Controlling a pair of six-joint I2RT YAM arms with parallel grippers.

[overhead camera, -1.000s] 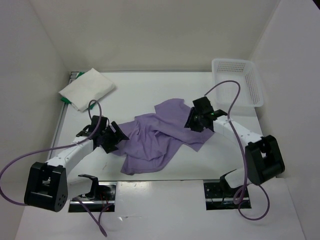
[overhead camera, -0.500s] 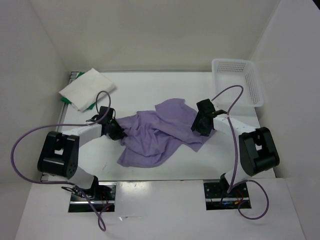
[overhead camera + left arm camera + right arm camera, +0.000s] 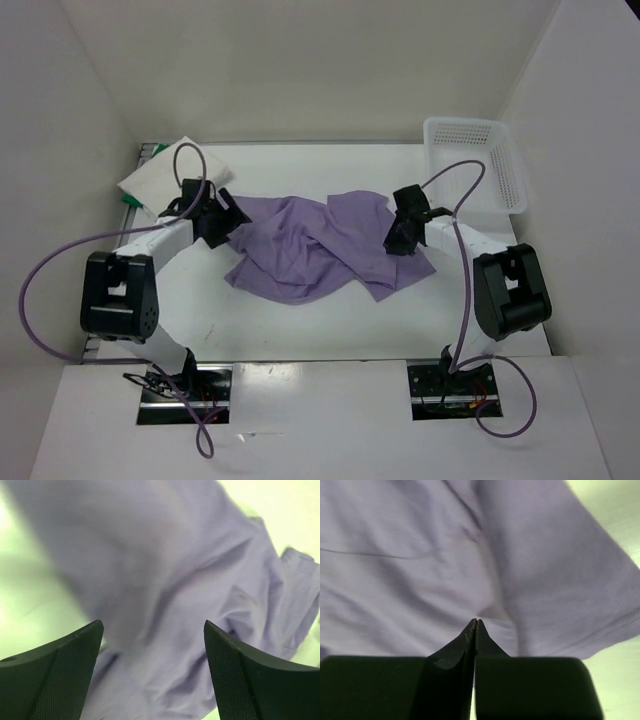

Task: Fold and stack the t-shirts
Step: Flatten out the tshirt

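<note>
Lavender t-shirt [image 3: 310, 250] lies rumpled mid-bench [image 3: 330, 180] between both arms. The left end effector [image 3: 222, 218] gapes wide at its left edge, holding nothing. The right end effector [image 3: 476, 622] is pinched shut on a crease near its right side.

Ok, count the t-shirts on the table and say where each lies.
3. A crumpled lavender purple cloth t-shirt lies in the middle; a folded white cloth t-shirt sits at the far left corner; a bright green cloth t-shirt peeks from beneath it, mostly hidden.
</note>
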